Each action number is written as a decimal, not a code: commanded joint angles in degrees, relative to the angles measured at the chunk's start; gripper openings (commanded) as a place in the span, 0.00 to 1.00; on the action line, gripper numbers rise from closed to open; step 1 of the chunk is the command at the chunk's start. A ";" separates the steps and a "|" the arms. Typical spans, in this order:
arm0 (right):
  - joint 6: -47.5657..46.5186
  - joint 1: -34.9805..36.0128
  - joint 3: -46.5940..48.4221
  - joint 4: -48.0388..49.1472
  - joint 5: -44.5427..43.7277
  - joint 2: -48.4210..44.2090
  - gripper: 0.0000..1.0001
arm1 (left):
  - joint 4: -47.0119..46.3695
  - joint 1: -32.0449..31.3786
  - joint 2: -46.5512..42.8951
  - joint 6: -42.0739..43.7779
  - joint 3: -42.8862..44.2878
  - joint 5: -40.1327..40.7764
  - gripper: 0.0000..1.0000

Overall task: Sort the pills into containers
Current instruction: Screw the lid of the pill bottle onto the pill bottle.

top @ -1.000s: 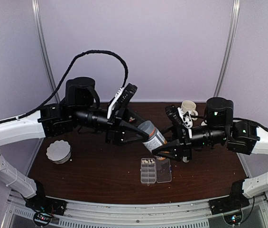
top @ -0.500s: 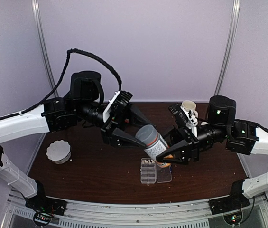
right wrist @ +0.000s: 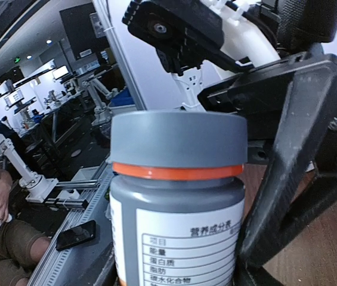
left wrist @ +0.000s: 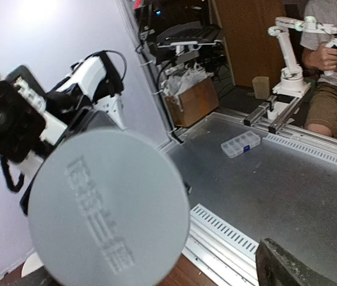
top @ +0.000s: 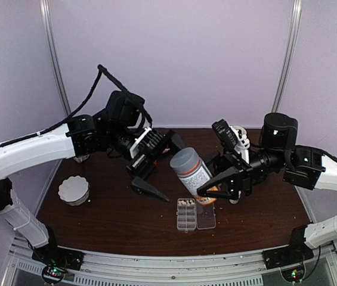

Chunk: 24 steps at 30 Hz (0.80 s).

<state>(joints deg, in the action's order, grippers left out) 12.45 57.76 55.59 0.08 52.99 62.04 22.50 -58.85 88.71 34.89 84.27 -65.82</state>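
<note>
My right gripper point(top: 209, 190) is shut on a grey bottle point(top: 192, 171) with a grey cap, an orange band and a white label, and holds it tilted above the clear organiser box point(top: 188, 223). A few whitish pills point(top: 185, 203) lie in the box's two far compartments. The box lid lies open to the right. My left gripper point(top: 162, 167) is open wide, just left of the bottle cap and apart from it. In the left wrist view the cap point(left wrist: 108, 208) fills the lower left and one fingertip point(left wrist: 287, 265) shows. In the right wrist view the bottle point(right wrist: 177, 196) sits between the fingers point(right wrist: 275, 190).
A white scalloped cup point(top: 74, 189) stands at the left of the brown table point(top: 114, 220). A cream mug point(top: 240, 131) at the back is mostly hidden behind the right arm. The metal rail runs along the near edge point(top: 156, 262).
My left gripper has come off the bottle cap, turned at the wrist and stands open. My right gripper has raised the bottle and turned it more upright.
</note>
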 commanded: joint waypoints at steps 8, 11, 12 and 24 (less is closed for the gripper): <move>-11.58 -2.47 3.03 -6.79 -8.43 -1.58 0.00 | -12.17 4.79 -10.22 -13.70 -11.95 12.15 0.97; -15.54 -2.47 2.90 -9.55 -12.21 -1.88 0.00 | -15.28 4.82 -12.71 -20.47 -13.47 18.40 0.98; -16.76 -2.47 2.88 -10.42 -14.24 -2.15 0.00 | -15.42 4.82 -13.37 -23.75 -13.63 20.41 0.98; -29.12 -2.39 0.06 -7.31 -43.07 -3.06 0.00 | -7.62 4.69 -25.11 -57.38 -21.38 54.50 0.98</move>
<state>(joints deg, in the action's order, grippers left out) -10.59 55.51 56.31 -10.37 20.36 59.53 11.68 -54.33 66.59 -7.66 63.83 -26.11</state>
